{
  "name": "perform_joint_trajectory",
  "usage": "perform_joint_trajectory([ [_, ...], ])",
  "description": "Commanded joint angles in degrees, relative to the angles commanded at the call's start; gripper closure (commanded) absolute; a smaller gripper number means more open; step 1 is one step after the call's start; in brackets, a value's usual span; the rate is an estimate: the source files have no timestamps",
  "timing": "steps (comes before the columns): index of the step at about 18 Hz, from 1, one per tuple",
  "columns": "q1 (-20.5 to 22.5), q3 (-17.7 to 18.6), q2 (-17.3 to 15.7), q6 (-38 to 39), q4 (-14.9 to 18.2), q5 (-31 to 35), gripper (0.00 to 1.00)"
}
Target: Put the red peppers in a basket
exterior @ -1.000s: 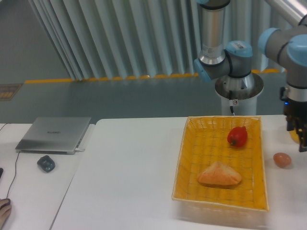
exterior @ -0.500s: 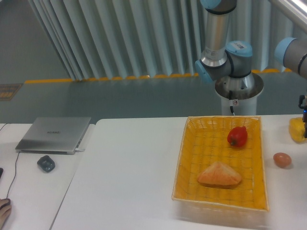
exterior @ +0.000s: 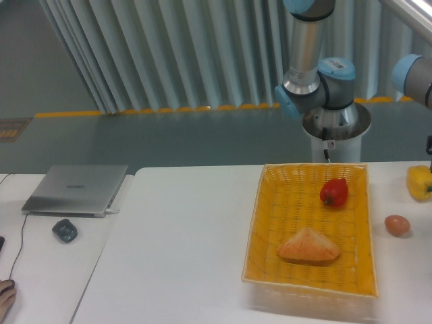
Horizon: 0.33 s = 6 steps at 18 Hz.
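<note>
white table (exterior: 182, 236), grey slatted wall behind. red pepper (exterior: 334, 192) already lying inside basket (exterior: 260, 223) (far end, beyond a bread wedge (exterior: 308, 246)). gripper out of frame, state unknowable. best retreat high, clear of the rim.

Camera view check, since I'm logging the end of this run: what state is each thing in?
red pepper: lying inside the basket, far end
basket: upright on the table, holding pepper and bread
bread wedge: in basket
yellow pepper: on table, outside basket
laptop: closed
gripper: out of view
</note>
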State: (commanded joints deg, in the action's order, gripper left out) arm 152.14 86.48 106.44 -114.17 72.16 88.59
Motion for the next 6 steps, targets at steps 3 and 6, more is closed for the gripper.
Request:
perform_joint_trajectory([
  [3, 0.3, 0.7, 0.0, 0.9, 0.3, 0.4, 0.00],
  [6, 0.4, 0.7, 0.0, 0.9, 0.4, 0.5, 0.00],
])
